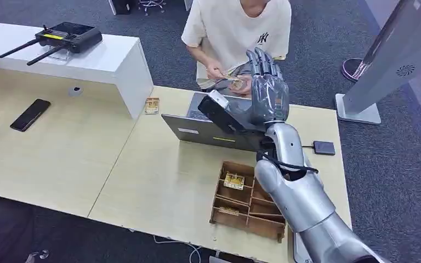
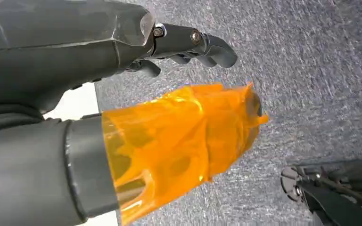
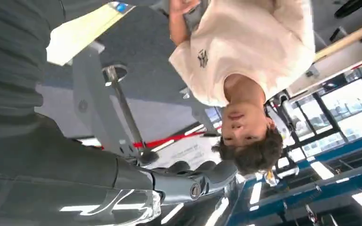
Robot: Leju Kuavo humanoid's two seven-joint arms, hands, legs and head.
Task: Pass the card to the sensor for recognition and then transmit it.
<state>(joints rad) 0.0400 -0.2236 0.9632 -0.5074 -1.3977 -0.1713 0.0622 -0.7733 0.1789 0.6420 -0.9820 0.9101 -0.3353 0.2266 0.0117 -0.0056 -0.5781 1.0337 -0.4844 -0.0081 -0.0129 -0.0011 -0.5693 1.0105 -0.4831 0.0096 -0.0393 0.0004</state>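
Your right hand is raised above the far edge of the light wooden table, past the open grey laptop, its fingers extended upward and close together with nothing between them. Just beyond it the person in the cream T-shirt holds a small card in both hands at the table's far edge. You can see your left hand over grey carpet, the thumb wrapped in orange film and the dark fingers curled in, holding nothing. A brown wooden compartment tray sits near the table's near edge with cards in its left cells. A small black square sensor pad lies by the right edge, cabled toward the laptop.
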